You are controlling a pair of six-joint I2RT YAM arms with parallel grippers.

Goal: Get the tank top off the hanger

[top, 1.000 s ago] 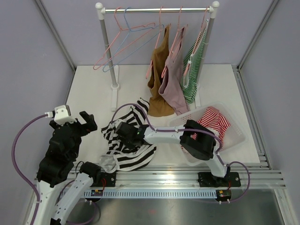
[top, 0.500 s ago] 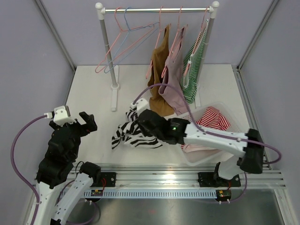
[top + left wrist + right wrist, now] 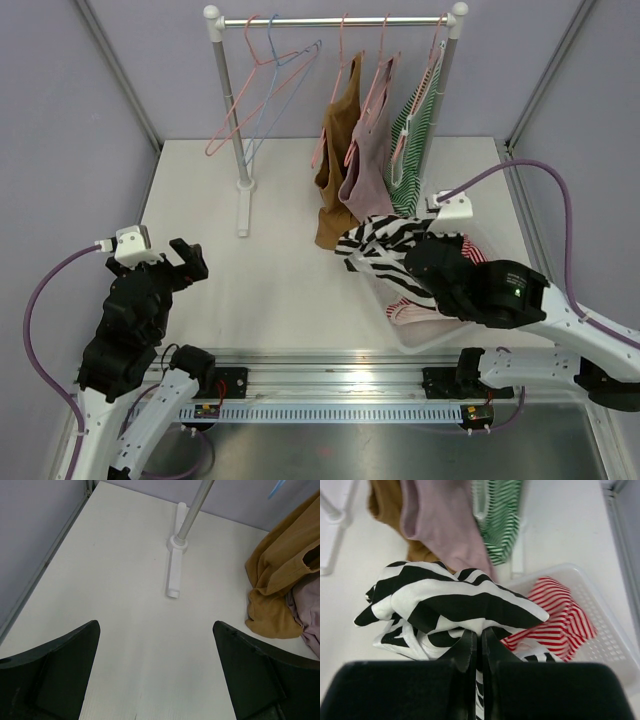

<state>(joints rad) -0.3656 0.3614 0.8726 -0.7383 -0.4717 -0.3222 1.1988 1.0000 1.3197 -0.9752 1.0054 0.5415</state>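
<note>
The black-and-white tank top (image 3: 380,245) is held in a bunch by the right claw (image 3: 479,642); the two fingers are pinched tight on the cloth. The top is hung in the air just over the left edge of the white basket (image 3: 508,272); no hanger is seen inside it, so the pulling-off part is judged to be done. The step in hand is judged to be the carrying of the top to the basket. For the next move, the top needs to be brought over the middle of the basket; then the claw needs to be let go so the top is dropped beside the red-striped top (image 3: 462,250) that is lying in the basket.

The left claw (image 3: 185,260) is kept wide open with nothing in it; it is parked well to the left of the basket.

Behind the basket, a brown top (image 3: 335,190), a pink top (image 3: 365,180) and a green-striped top (image 3: 410,150) are hung on the rail (image 3: 335,20).

The pinch on the cloth is shown only in the right wrist view; in the top view the fingers are hidden. The whole rail and two bare hangers (image 3: 265,85) are shown only in the top view. In the left wrist view the basket is not seen at all; bare table, the rail's foot (image 3: 175,575) and parts of the brown and pink tops are seen.
</note>
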